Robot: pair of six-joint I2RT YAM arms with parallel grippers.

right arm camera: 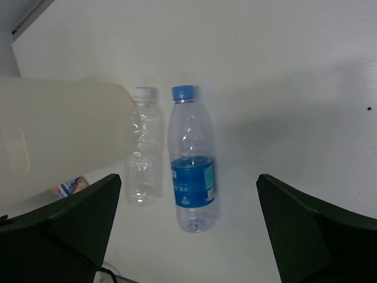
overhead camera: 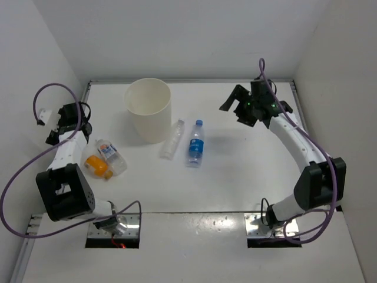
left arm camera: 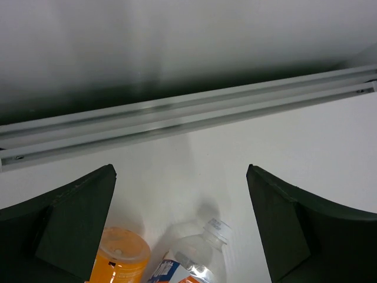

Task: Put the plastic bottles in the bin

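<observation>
The white bin stands upright at the back centre. A plain clear bottle and a blue-labelled bottle with a blue cap lie side by side to its right. An orange bottle and a clear bottle with a white-blue-red label lie together at the left. My left gripper is open and empty just left of that pair, which shows in the left wrist view as the orange bottle and the labelled bottle. My right gripper is open, empty and raised right of the bin.
In the right wrist view the bin fills the left, with the clear bottle and blue-labelled bottle beside it. White walls enclose the table on three sides. A metal rail runs along the left edge.
</observation>
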